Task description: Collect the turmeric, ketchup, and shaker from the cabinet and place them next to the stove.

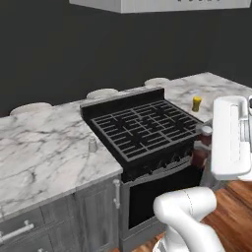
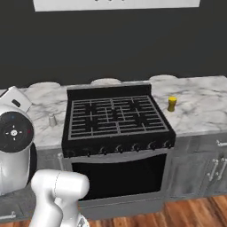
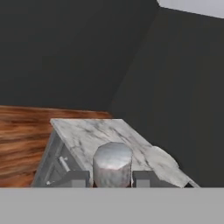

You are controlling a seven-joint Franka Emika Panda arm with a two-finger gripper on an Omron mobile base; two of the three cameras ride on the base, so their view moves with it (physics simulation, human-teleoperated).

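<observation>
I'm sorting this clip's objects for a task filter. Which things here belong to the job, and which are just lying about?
Job:
ketchup, clamped in the fingers
turmeric, right of the stove
shaker, left of it

Lying about:
marble counter
pale round discs along its back edge
cupboard handle

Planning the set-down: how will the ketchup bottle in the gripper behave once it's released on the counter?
The ketchup bottle looks tall and slim, so it is probably tippy if released at a tilt. The gripper seems to clamp close to the smooth round cap, so the bottle may swing or slip. It looks rigid and unlikely to deform.
</observation>
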